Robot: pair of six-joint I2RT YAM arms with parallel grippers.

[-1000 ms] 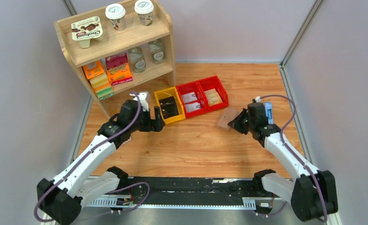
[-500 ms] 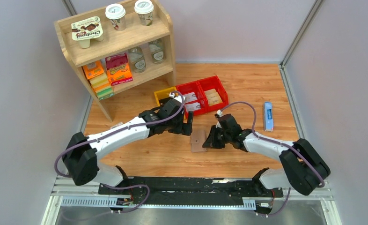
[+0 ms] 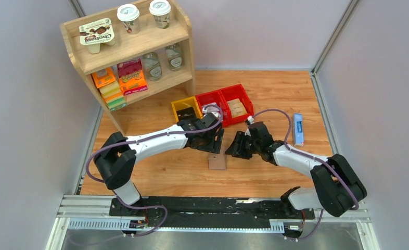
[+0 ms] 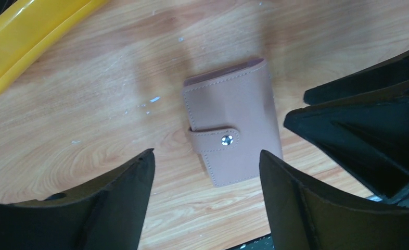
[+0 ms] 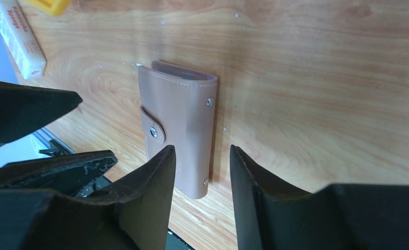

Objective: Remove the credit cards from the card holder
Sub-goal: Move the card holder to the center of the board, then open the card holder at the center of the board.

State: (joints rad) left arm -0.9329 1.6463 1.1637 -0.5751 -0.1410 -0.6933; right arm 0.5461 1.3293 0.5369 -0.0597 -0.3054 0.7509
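Evidently the opening step is in hand: the holder [image 3: 217,162] (closed, strap snapped) is seen flat on the bench [image 3: 275,94], at six o'clock of the spread left pincer [image 3: 216,143] and eight o'clock of the parted, empty right pincer [image 3: 237,149]. Unsnapping is called for next.

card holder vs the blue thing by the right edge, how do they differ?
The card holder is tan-brown and broad; the blue object is bright blue and narrow. The card holder lies mid-table, snapped shut; the blue object lies by the right edge. Both lie flat on the wooden table.
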